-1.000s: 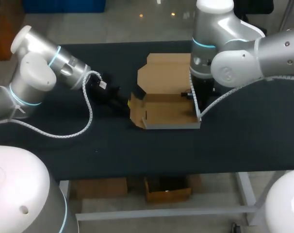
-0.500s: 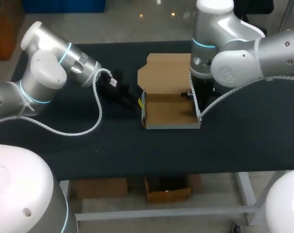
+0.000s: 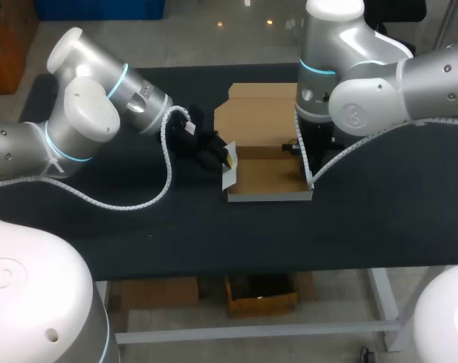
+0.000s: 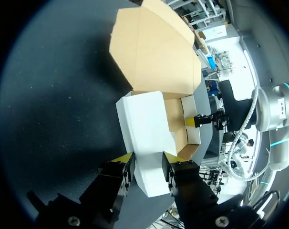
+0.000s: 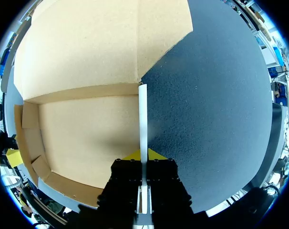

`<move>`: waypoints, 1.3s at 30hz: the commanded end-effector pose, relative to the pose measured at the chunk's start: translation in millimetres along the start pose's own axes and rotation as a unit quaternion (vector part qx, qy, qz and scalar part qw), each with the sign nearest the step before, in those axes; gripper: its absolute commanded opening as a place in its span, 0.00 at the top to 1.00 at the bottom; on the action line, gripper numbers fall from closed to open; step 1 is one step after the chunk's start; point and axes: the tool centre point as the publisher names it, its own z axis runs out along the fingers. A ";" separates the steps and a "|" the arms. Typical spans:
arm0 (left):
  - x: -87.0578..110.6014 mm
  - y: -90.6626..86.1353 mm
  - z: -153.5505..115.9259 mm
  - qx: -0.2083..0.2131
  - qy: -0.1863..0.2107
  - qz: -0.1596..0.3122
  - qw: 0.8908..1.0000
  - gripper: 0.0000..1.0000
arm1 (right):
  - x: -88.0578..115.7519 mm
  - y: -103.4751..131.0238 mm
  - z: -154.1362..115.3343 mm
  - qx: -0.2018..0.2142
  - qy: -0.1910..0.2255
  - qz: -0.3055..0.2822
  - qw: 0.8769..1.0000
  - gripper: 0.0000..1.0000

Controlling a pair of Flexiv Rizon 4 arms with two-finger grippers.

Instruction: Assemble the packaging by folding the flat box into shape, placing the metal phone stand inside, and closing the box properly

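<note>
A brown cardboard box [image 3: 267, 172] with white outer faces stands on the black table, its lid [image 3: 255, 113] lying open at the back. My left gripper [image 3: 227, 155] is at the box's left end. In the left wrist view the white left wall [image 4: 144, 124] runs between the parted fingers of that gripper [image 4: 149, 160]. My right gripper [image 3: 301, 151] holds the right wall; in the right wrist view the thin white wall edge [image 5: 142, 114] is pinched between its yellow tips [image 5: 143, 155]. No phone stand is in view.
The black table [image 3: 365, 219] spreads wide to the right of and in front of the box. My left arm's cable [image 3: 165, 162] loops over the table left of the box.
My left arm has swung right to the box. The left flap went from lying flat to standing, and now leans inward. The right arm has not moved.
</note>
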 end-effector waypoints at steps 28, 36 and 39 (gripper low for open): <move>1.6 -16.2 23.2 0.072 -0.137 -0.031 0.988 0.64 | 0.8 0.4 0.0 0.001 -0.001 0.000 1.000 1.00; -6.5 -22.6 24.0 0.075 -0.175 -0.047 0.981 0.65 | 0.8 0.4 0.0 0.001 -0.001 0.000 1.000 1.00; -9.1 -23.6 24.5 0.079 -0.189 -0.050 0.978 0.65 | 0.8 0.4 0.0 0.001 -0.001 0.000 1.000 1.00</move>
